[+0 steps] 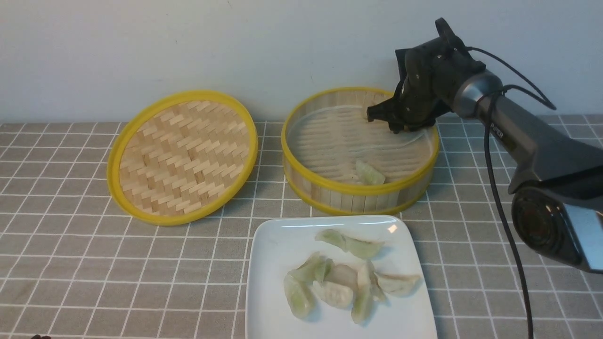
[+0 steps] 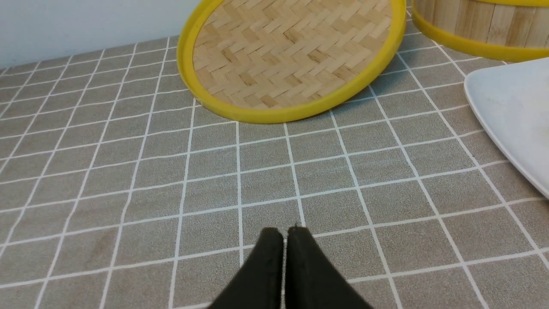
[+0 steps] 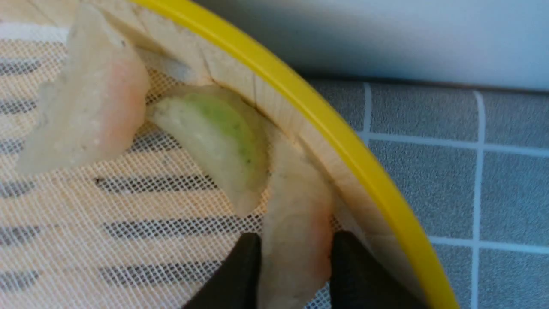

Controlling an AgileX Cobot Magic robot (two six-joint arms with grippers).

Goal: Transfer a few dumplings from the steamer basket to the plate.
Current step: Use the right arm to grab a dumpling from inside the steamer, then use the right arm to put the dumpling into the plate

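The steamer basket (image 1: 360, 190) stands behind the white plate (image 1: 282, 245). My right gripper (image 1: 379, 117) reaches down inside the basket at its far right wall. In the right wrist view, that gripper (image 3: 297, 238) has both fingers pressed against the sides of a pinkish dumpling (image 3: 296, 214) lying on the mesh liner by the basket wall (image 3: 326, 124). A green dumpling (image 3: 218, 137) and another pinkish one (image 3: 90, 107) lie just beyond. One green dumpling (image 1: 370, 174) sits near the basket's front. Several dumplings (image 1: 339, 282) lie on the plate. My left gripper (image 2: 284, 231) is shut, empty, low over the tablecloth.
The woven yellow-rimmed lid (image 1: 183, 157) lies tilted left of the basket, and shows ahead of the left gripper as the lid (image 2: 291, 56). The plate's corner (image 2: 514, 107) and the basket's base (image 2: 472, 25) appear to its right. A wall runs close behind the basket.
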